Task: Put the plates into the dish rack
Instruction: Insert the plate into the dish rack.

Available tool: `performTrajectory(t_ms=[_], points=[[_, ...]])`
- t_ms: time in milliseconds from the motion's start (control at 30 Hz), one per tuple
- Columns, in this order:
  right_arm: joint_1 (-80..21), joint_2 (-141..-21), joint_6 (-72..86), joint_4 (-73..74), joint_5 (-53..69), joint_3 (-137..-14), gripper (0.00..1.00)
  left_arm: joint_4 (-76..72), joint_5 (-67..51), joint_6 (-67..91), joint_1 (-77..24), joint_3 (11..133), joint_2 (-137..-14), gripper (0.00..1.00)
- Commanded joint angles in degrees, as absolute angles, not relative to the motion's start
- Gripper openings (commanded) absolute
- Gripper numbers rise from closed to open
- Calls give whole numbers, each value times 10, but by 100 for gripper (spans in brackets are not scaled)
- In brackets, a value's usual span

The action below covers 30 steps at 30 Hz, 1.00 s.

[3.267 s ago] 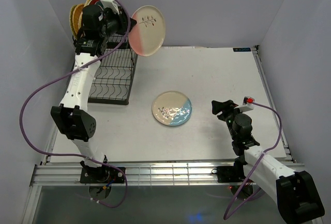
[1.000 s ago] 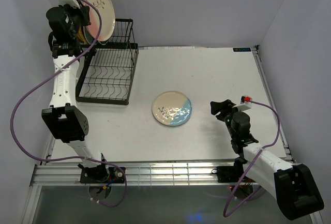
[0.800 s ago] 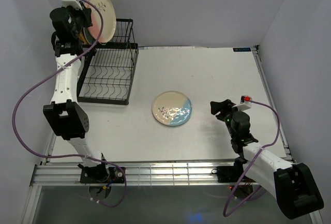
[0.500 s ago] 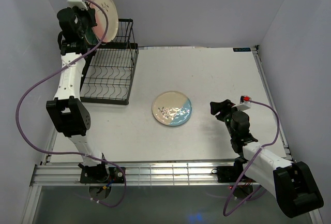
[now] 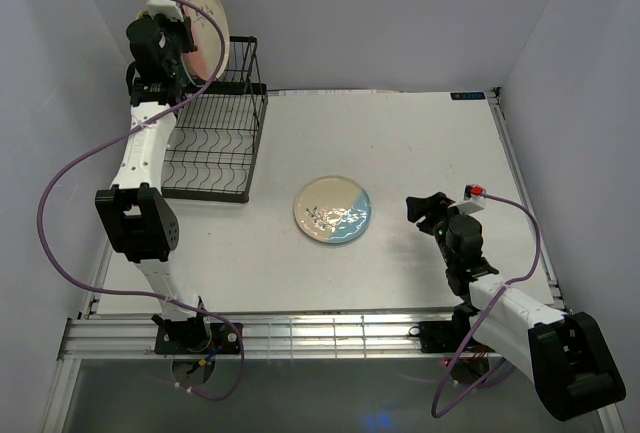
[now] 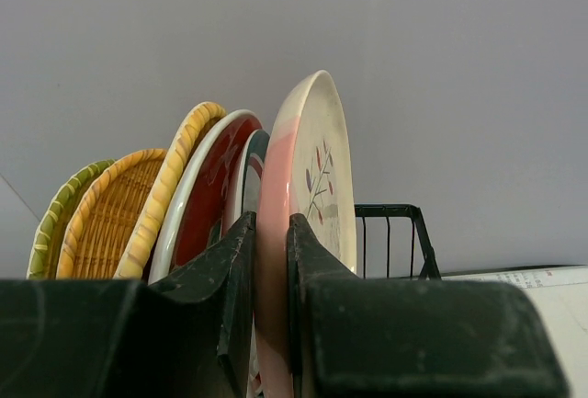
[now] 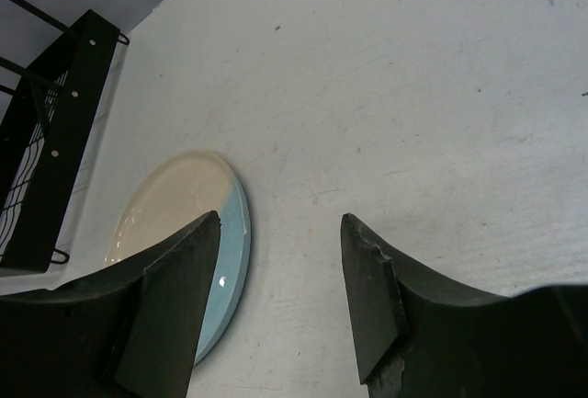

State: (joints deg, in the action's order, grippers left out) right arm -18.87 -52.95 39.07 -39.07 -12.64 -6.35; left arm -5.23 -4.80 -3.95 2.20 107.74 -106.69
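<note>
Pink-and-white plate point(image 6: 317, 173) held on edge at the rear tier of the dish rack point(image 5: 205, 148), one of the last to load.
Well right of the rack, the right jaws gape empty over the white desk point(image 5: 420, 143); nearer the rack a teal-and-cream plate point(image 5: 333, 210) lies flat, not yet loaded. At the rack's back the left jaws pinch the pink-and-white plate's rim, upright, likely to slot beside the red plate point(image 6: 207, 205) and yellow plates point(image 6: 170, 196); grey walls point(image 5: 400, 13) behind.

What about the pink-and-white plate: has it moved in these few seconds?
Yes. The pink-and-white plate, clamped in the left gripper, swung left, from past the dish rack's right edge to over its rear.
</note>
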Motion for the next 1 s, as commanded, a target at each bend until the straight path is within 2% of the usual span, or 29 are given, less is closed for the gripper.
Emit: performTrajectory(t_ms=[0, 967], points=[[-189, -531, 392, -417, -127, -90, 61, -142, -21, -73, 19, 1110, -1033, 0], [-188, -536, 391, -417, -125, -91, 60, -163, 49, -120, -40, 1066, -1061, 0]])
